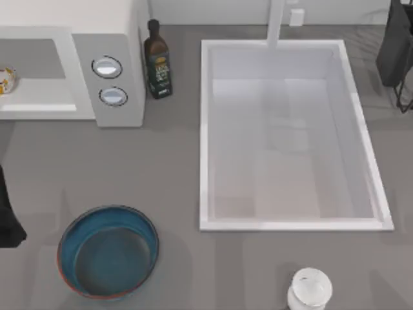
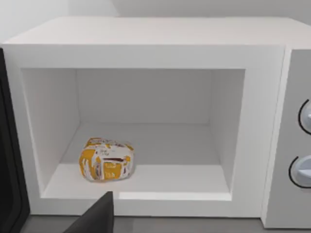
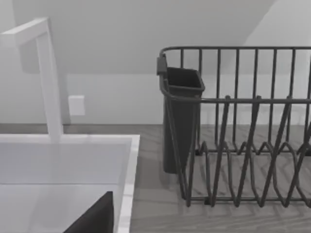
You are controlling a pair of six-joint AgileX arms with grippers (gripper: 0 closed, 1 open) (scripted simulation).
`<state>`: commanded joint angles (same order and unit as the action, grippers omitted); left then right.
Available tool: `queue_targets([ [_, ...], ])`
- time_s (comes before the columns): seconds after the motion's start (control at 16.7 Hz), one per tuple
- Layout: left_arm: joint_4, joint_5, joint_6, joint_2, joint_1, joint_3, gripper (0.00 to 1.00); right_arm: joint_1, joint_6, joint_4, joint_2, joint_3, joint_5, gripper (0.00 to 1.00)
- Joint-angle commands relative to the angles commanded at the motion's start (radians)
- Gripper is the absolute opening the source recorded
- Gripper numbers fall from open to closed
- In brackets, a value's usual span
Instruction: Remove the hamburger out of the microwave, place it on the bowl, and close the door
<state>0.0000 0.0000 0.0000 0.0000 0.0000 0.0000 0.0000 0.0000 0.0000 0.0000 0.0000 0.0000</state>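
My left arm (image 1: 8, 216) shows as a dark shape at the left edge of the tabletop (image 1: 193, 265), between the microwave and the bowl, its wrist camera levelled straight into the open microwave cavity. One dark fingertip of the left gripper (image 2: 95, 218) juts into that wrist view, below the cavity's front lip; whether its fingers are spread or pressed together I cannot tell. The one hamburger (image 2: 107, 159) lies on the cavity floor, toward the cavity's front and nearer the door side than the dial side, well apart from the fingertip and untouched by it. From above it peeks out at the tabletop's left edge, still inside the one microwave (image 1: 97, 39), which sits in the far left corner with two round dials on its panel. The door (image 2: 9, 160) is swung open, a dark slab beside the cavity. One blue bowl (image 1: 108, 250) rests near the front edge, left of centre, with nothing in it. One dark bottle (image 1: 157, 61) stands just beside the microwave's dial side. One white sink (image 1: 205, 129) fills the middle right, and one white jar (image 1: 310, 289) sits at the front edge. My right arm is parked by the dish rack (image 3: 243, 145) at the far right corner, a fingertip of the right gripper (image 3: 95, 218) visible, its state unclear.
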Motion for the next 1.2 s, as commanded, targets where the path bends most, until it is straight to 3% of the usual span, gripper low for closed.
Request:
queue_targets([
  [0.9, 0.003, 0.001, 0.0, 0.01, 0.001, 0.004, 1.0, 0.0, 0.0, 0.0, 0.0, 0.0, 0.0, 1.0],
  [1.2, 0.089, 0.018, 0.007, 0.208, 0.022, 0.083, 1.0, 0.0, 0.0, 0.0, 0.0, 0.0, 0.0, 1.0],
])
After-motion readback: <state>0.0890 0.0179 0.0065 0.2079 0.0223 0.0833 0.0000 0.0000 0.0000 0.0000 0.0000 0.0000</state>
